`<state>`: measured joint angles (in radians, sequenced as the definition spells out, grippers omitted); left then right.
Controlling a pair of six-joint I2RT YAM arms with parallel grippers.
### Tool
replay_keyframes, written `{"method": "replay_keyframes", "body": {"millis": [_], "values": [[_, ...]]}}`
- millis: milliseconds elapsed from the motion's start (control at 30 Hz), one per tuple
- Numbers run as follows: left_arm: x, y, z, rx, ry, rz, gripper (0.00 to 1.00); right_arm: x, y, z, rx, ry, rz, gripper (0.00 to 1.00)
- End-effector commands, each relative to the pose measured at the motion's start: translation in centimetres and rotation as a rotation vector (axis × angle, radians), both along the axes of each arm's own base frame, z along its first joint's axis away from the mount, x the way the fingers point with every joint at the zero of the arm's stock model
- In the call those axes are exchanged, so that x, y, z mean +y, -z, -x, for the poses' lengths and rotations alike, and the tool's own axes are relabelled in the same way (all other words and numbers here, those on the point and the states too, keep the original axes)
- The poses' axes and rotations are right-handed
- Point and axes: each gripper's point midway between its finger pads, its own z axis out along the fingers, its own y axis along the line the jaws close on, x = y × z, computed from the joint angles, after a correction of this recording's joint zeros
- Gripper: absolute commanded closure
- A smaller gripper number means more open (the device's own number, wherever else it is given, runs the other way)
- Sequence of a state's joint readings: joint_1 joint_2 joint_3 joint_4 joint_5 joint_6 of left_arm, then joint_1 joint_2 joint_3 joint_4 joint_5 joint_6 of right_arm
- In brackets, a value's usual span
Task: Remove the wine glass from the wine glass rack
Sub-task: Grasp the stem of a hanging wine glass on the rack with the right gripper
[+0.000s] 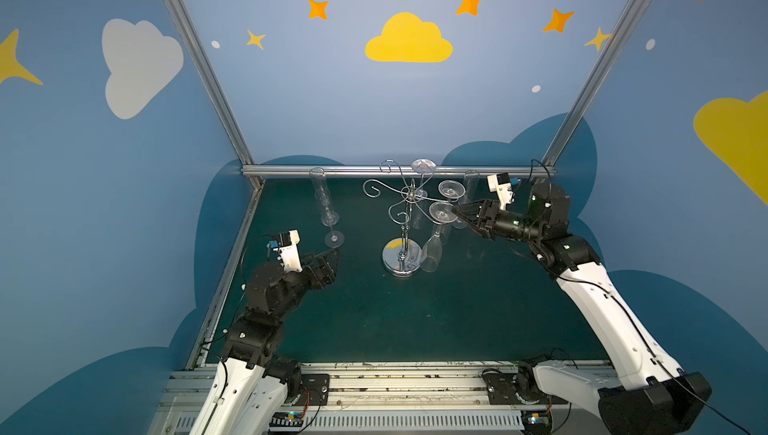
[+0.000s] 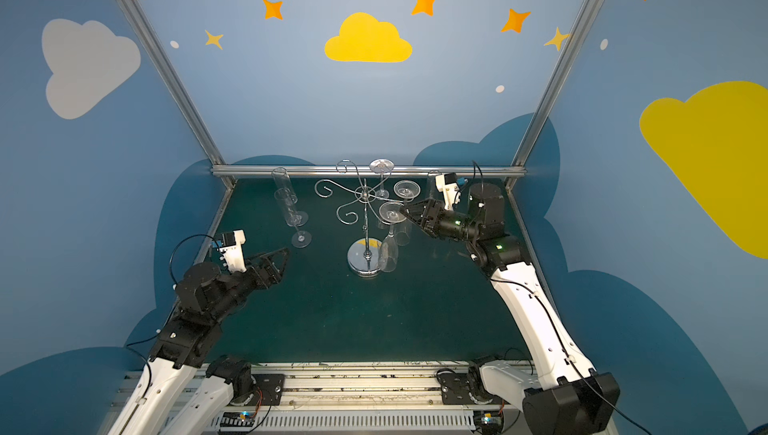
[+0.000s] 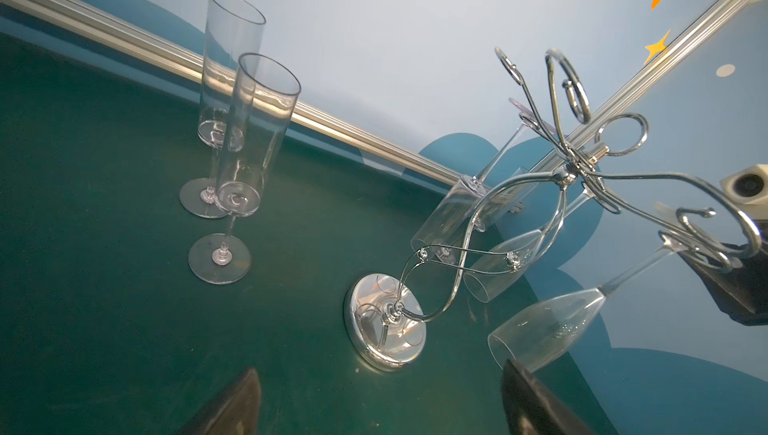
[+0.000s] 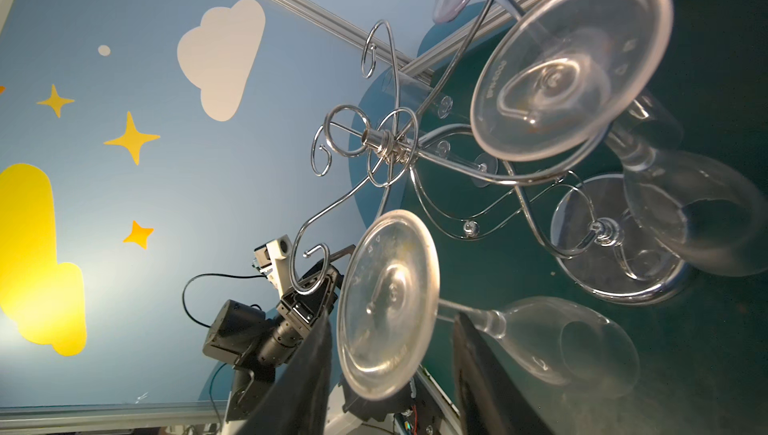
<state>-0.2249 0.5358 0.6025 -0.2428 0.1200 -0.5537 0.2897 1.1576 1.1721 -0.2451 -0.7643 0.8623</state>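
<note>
We count one shiny chrome wire rack (image 1: 402, 221), three clear stemmed glasses (image 1: 432, 252) hung upside down beside the right fingers (image 1: 463, 210), two tall clear flutes (image 1: 328, 212) upright beyond the left fingers (image 1: 328, 256), and perhaps a third flute (image 1: 471, 187) behind the right fingers.

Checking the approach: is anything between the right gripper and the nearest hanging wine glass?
Nothing visible. The right gripper straddles that wine glass at its foot; only the arm of the wine glass rack holding it is near.

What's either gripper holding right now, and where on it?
Nothing gripped yet. The right gripper straddles the foot of the nearest hanging wine glass, jaws apart; the left gripper is open and empty.
</note>
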Motion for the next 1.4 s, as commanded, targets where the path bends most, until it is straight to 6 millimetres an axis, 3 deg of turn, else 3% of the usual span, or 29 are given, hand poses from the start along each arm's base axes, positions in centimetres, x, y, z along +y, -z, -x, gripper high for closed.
{"method": "replay_keyframes", "body": {"millis": [0, 833, 967, 1100, 1367], "values": [[-0.5, -0.1, 0.2, -0.004, 0.022, 0.036, 0.11, 0.5, -1.1, 0.0, -0.017, -0.036, -0.045, 0.57], [0.4, 0.2, 1.3, -0.017, -0.019, 0.053, 0.10, 1.3, 0.2, -1.5, 0.084, -0.056, -0.092, 0.89], [0.4, 0.2, 1.3, -0.015, -0.019, 0.054, 0.10, 1.2, -0.2, -1.3, 0.084, -0.039, -0.117, 1.00], [0.4, 0.2, 1.3, -0.015, -0.020, 0.056, 0.10, 1.1, -0.6, -1.0, 0.116, -0.031, -0.149, 1.00], [0.2, -0.5, 1.0, -0.032, -0.007, 0.039, 0.10, 1.0, -3.2, -0.6, 0.163, -0.024, -0.274, 1.00]]}}
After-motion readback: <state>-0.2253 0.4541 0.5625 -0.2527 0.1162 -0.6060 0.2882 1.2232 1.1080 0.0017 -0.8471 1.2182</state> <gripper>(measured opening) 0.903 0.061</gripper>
